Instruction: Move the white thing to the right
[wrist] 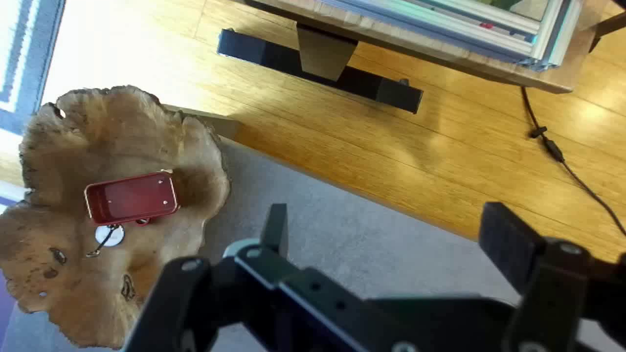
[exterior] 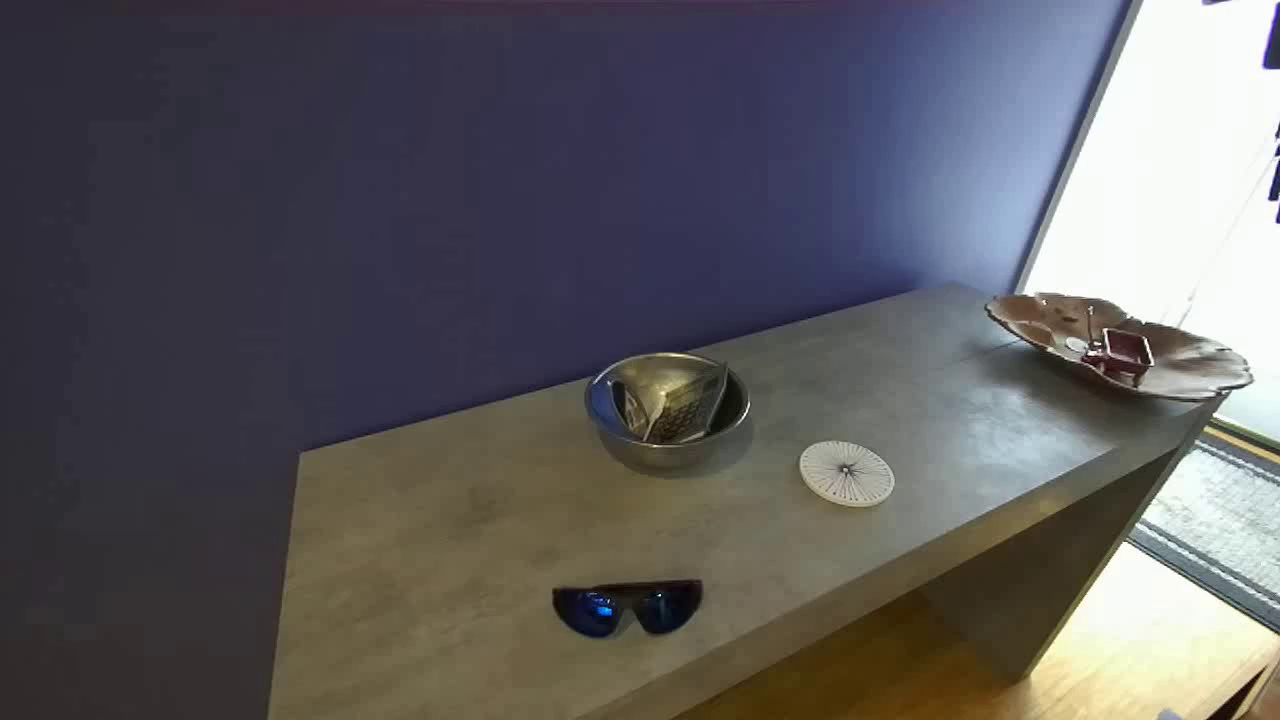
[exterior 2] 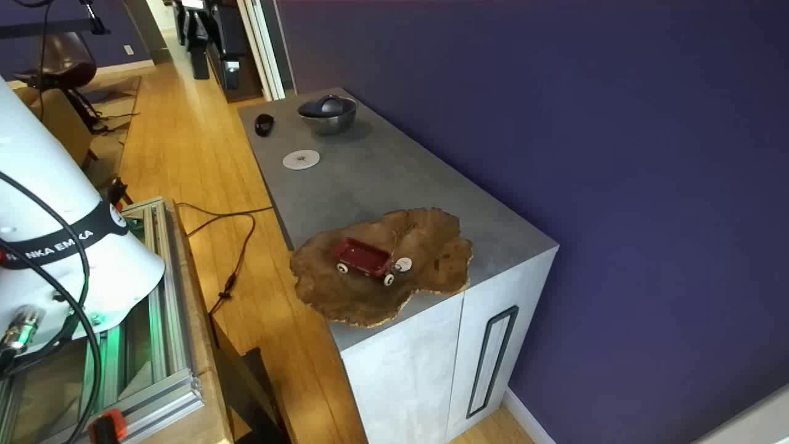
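The black two-fingered gripper [wrist: 389, 227] stands wide with nothing between its jaws. The flat round white disc [exterior: 846, 474], which has no long axis to match, lies on the grey bench [exterior: 430, 560], probably across the gripper from the wavy-edged brown wooden slab [wrist: 166, 239]; on the white robot arm [exterior 2: 49, 172] a black band [exterior 2: 55, 250] carries lettering, of which "NKA EM" can be read

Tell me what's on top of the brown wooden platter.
On the platter are a small red wagon and, beside it, a small white disc. Whatever lies beneath those two is covered. The larger white disc rests on the counter, not the platter.
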You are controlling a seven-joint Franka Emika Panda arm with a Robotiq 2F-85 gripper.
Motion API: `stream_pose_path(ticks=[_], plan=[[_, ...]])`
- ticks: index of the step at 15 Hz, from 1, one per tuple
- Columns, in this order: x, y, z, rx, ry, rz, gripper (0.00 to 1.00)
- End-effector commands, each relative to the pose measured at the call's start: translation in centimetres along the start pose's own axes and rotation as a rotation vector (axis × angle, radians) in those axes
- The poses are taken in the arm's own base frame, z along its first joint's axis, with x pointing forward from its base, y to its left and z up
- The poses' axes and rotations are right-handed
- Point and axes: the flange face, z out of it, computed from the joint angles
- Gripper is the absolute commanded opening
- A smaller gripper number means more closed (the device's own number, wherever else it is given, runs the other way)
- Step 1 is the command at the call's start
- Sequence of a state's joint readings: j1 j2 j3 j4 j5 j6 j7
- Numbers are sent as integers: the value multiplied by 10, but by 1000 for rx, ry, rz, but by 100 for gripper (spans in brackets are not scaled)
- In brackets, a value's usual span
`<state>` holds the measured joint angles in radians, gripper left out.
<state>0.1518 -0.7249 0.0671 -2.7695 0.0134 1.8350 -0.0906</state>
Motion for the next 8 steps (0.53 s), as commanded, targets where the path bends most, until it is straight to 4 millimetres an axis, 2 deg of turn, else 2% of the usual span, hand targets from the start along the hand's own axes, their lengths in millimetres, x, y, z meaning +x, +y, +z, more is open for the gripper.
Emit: stream_pose_path(ticks=[1,4,5,8], plan=[[0,0,-1,0,-1,0,100],[0,0,-1,0,-1,0,100],[8,-5,-4,-30,51,-83,100],[40,-35,-5,-41,150,-242,100]])
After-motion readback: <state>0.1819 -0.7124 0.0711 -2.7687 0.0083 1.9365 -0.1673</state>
